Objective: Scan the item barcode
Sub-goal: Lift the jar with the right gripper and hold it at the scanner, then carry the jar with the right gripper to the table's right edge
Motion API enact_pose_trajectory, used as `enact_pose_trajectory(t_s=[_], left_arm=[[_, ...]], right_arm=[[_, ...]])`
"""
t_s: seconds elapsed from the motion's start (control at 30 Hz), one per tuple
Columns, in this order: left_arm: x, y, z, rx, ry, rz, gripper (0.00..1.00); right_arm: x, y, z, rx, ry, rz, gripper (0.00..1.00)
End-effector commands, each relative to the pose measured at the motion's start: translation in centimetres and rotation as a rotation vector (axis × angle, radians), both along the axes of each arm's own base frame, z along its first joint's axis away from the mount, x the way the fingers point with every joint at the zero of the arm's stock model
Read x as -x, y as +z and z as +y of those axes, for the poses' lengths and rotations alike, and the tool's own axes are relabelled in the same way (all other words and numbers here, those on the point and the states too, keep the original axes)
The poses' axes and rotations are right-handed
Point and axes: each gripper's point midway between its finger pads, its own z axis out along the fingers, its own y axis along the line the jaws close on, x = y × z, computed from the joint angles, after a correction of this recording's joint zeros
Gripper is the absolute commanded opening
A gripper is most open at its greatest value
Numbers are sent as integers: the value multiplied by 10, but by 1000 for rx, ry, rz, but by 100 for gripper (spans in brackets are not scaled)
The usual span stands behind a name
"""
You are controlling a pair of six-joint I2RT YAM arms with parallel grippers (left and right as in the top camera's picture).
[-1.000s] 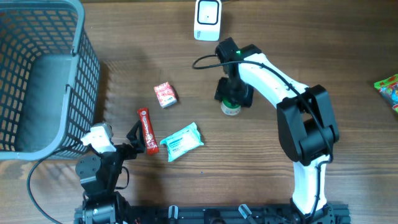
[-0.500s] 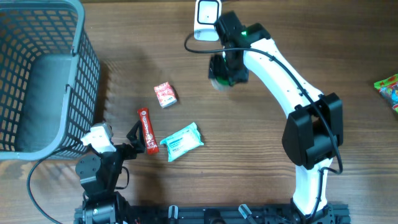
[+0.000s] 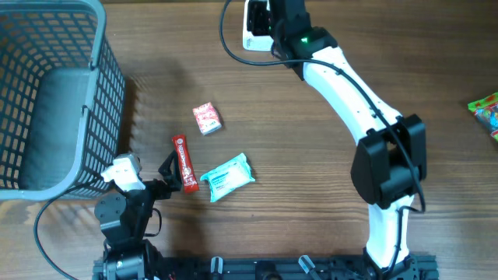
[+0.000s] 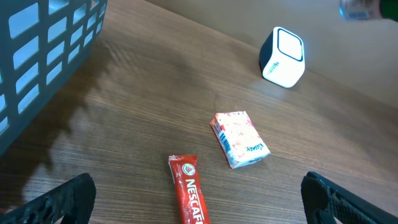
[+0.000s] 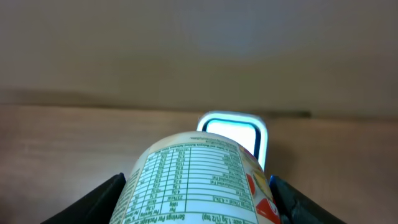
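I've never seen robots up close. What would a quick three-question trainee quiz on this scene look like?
1. True or false: the left gripper is clamped shut.
2. What does the right gripper hold up to the white scanner? A) a labelled bottle B) a teal wipes pack C) a coffee stick
3. Fill in: the grey mesh-walled container on the robot's left side is a ___.
Key: 1 false; 2 A; 3 basket.
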Motion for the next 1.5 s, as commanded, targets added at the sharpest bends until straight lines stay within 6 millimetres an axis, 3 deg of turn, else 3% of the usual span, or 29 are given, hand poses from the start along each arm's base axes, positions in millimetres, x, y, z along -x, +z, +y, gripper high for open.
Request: enact_pose_trajectory(t_s=[0.0,0.23,0.43,0.63,0.8,0.87,0.93,1.03,1.13,1.3,1.47], left_arm=[[1,-2,-1,6,-3,6,100],[1,-2,-1,6,-3,6,100],[1,-2,-1,6,-3,6,100],[1,-2,-1,6,-3,6,100],[1,-2,-1,6,-3,6,100],[1,-2,-1,6,-3,6,100],[1,-2,-1,6,-3,6,100],[1,-2,-1,6,-3,6,100],[1,-2,-1,6,-3,6,100],[1,-2,-1,6,-3,6,100],[1,-2,-1,6,-3,6,100]], right_arm=[[-29,-31,3,175,34,-108,53],[-63,-52,-7,208,-96,-282,54],[-69,-52,-5,191,-100,-334,53],[-67,-31,-12,199,-135,-356,54],[-60,6,-47,299,-246,-348,57],[-56,18,-77,386,-323,-315,57],[-50,16,-116,455,-404,-238,57],[-39,-12,-178,508,-469,-46,57],[-15,-51,-257,506,-591,174,61],[29,-106,-360,293,-638,483,61],[72,-138,-455,26,-713,625,62]])
